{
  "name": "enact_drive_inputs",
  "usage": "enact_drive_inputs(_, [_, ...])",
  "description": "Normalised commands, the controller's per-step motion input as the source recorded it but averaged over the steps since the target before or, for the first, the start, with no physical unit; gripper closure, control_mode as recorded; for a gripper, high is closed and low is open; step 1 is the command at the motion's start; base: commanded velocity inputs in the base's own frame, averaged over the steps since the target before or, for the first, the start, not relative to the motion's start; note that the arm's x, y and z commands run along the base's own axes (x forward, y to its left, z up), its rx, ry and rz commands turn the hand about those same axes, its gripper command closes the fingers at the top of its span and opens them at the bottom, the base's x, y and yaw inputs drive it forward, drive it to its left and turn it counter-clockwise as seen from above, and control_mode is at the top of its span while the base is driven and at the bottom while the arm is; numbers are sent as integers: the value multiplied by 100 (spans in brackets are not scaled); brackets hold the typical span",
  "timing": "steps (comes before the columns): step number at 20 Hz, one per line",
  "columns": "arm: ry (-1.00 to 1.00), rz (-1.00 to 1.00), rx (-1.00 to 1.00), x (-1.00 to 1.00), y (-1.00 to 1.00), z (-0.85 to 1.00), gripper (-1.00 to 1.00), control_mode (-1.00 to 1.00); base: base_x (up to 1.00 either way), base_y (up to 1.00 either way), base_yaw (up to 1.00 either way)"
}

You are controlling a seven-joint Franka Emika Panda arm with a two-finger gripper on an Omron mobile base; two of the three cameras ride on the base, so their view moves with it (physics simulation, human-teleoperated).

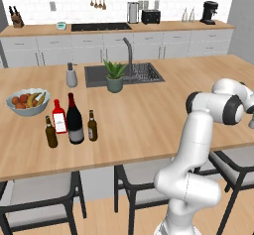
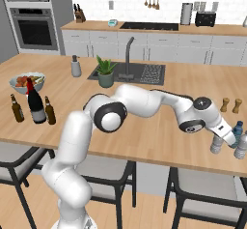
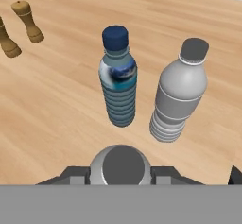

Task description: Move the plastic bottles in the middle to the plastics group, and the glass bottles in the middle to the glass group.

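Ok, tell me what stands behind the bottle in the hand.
Behind the capped bottle at the hand stand a blue-capped bottle and a grey bottle. The held bottle's body is hidden below its cap.

From behind the arm on its left and right, we look forward and down across the tabletop (image 1: 149, 115); both base views share the sink (image 1: 124, 74), the plant (image 2: 105, 72) and the back counter. Our hand view sits close above two plastic bottles (image 3: 119, 83), angled down at the wood.
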Motion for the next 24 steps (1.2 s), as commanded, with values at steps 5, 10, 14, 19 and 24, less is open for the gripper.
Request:
enact_drive_inputs(5, [0, 0, 0, 0, 0, 0, -100, -100, 0, 0, 0])
enact_drive_inputs(10, [0, 0, 0, 0, 0, 0, -100, -100, 0, 0, 0])
enact_drive_inputs(14, [0, 0, 0, -2, 7, 0, -100, -100, 0, 0, 0])
enact_drive_inputs(19, [0, 0, -2, -43, 79, 1, -100, -100, 0, 0, 0])
enact_drive_inputs(24, [0, 0, -6, -58, 98, 19, -100, -100, 0, 0, 0])
